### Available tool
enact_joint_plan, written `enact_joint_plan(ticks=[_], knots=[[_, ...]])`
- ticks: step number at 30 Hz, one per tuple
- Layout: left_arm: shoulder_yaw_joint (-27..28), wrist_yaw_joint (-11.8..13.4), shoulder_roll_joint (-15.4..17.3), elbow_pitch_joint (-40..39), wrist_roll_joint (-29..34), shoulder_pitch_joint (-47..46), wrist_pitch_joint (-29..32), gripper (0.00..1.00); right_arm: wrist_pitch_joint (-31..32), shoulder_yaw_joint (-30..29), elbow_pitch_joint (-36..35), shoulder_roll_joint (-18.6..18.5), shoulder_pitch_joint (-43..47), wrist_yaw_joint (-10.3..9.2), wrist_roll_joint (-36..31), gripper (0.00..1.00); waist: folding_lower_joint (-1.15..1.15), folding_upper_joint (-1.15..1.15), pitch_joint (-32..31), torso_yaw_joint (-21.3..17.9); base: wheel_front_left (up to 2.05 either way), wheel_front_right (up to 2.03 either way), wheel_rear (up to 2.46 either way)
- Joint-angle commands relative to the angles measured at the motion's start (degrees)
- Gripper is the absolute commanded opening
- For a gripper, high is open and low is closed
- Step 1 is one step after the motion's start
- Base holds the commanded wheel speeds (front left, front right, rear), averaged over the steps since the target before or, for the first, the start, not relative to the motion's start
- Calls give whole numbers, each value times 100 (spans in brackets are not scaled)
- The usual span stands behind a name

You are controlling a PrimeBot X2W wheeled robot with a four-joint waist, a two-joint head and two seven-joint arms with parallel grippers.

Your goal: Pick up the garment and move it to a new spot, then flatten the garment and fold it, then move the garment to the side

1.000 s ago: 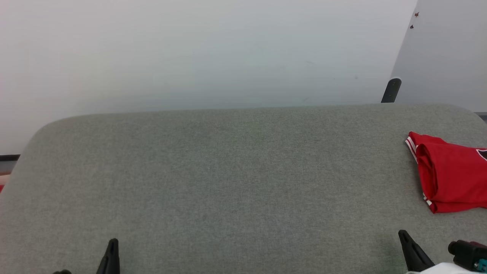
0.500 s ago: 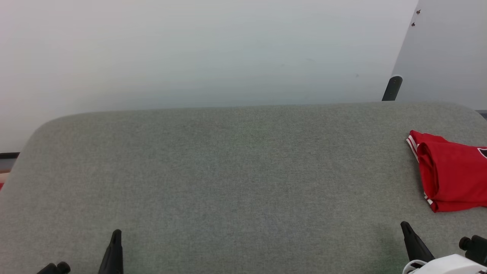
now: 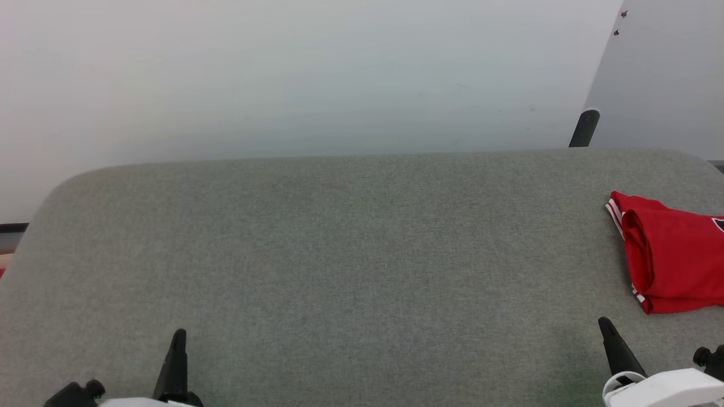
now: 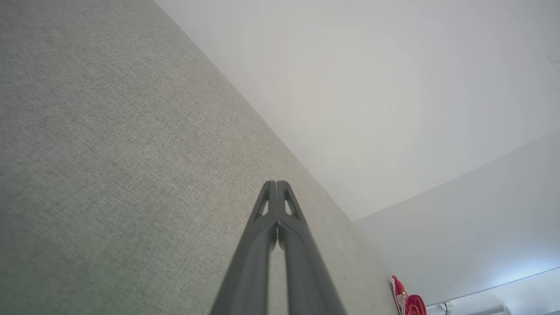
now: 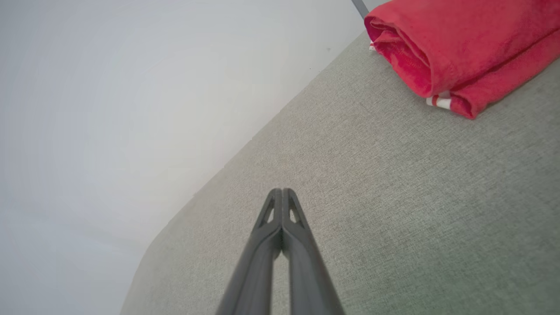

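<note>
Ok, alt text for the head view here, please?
A folded red jersey with white-striped trim lies at the far right of a grey fabric-covered surface. The shut left fingers and right fingers poke up from the bottom corners, clear of it, with a pale wall behind.

Light: bright, even, diffuse; shadows faint. Pale wall [image 3: 283,73] hazy. Wrist views bowed at edges; garment [image 5: 463,39] washed pinkish.

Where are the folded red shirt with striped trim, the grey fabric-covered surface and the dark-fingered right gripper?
Folded red shirt [image 3: 673,260]: head view, middle of its top red layer.
Grey fabric-covered surface [image 3: 339,254]: head view, its bare centre.
Right gripper [image 5: 282,190]: right wrist view, at its shut fingertips.
</note>
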Motion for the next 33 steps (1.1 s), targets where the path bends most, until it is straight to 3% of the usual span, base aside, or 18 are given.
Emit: enact_joint_plan(ticks=[1,33], knots=[[33,-7,14,-46,-165,-130,49,0,28,-66,-95,4,-167,-1,198,0,0,0,5,1,0,0,0],[95,-12,-185,83,-1777,-528,571,0,400,-422,-246,313,-306,-3,1943,0,0,0,105,15,0,0,0]])
